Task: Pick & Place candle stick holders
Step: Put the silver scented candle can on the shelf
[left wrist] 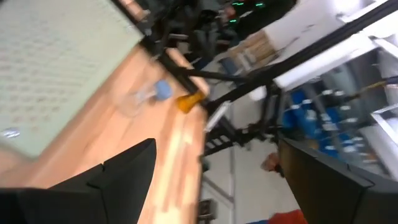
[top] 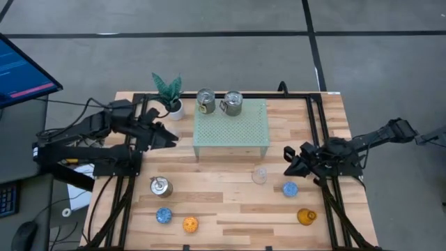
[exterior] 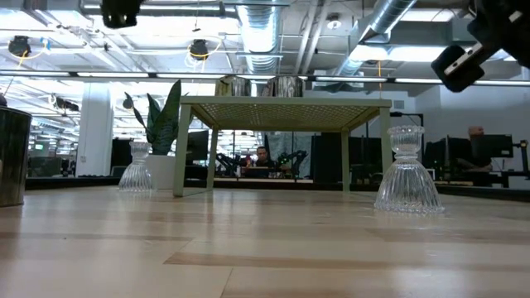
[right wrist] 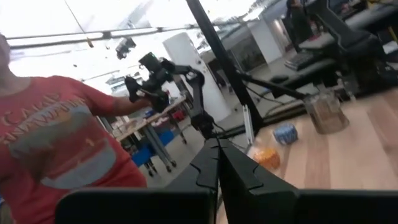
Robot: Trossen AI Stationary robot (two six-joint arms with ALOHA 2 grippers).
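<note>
Nearest the camera: in the low view, a clear ribbed glass candle stick holder (exterior: 408, 175) stands upright on the pale wooden table (exterior: 265, 248), with a second clear glass holder (exterior: 136, 177) farther back beside the white pot of a green leafy plant (exterior: 162, 124).
Stand: a pale green perforated stand (top: 231, 122) at the back of the table carries two shiny silver metal holders (top: 205, 101) (top: 232, 103), side by side and upright.
Holders left on the table: a third silver metal holder (top: 160, 186), a blue one (top: 164, 215) and an orange one (top: 190, 224) toward the left front; one clear glass holder (top: 259, 175), a blue holder (top: 290, 188) and an amber glass holder (top: 305, 217) toward the right front.
Left gripper (top: 167, 136): raised beside the stand's left edge, fingers spread, nothing between them.
Right gripper (top: 288, 160): clenched tight and empty, hovering just beside the clear glass holder.
Step in hand: I judge it is between placements, a new pick not yet begun.
Next move: the right jaws would have to part, then come down around a nearby holder's narrow neck.
Look of the holders: small, round, flared at the foot; the glass ones probably slippery.
</note>
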